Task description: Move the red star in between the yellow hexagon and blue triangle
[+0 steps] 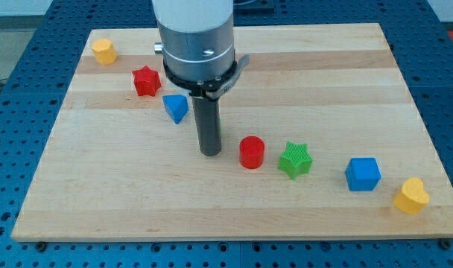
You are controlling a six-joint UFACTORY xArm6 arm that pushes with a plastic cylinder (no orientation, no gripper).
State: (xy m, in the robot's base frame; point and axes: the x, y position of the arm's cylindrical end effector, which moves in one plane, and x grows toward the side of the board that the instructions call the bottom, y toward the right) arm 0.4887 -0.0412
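The red star (145, 80) lies on the wooden board at the view's upper left. The yellow hexagon (103, 51) sits up and left of it, near the board's top-left corner. The blue triangle (176, 107) lies just down and right of the star. The three form a diagonal line with the star in the middle. My tip (210, 152) rests on the board down and right of the blue triangle, apart from it, and left of a red cylinder (251, 152).
A green star (295, 159), a blue cube (362, 174) and a yellow heart (411, 195) trail toward the board's lower right corner. A sliver of green (218, 128) shows behind the rod. The arm's grey body (195, 37) hides the board's top middle.
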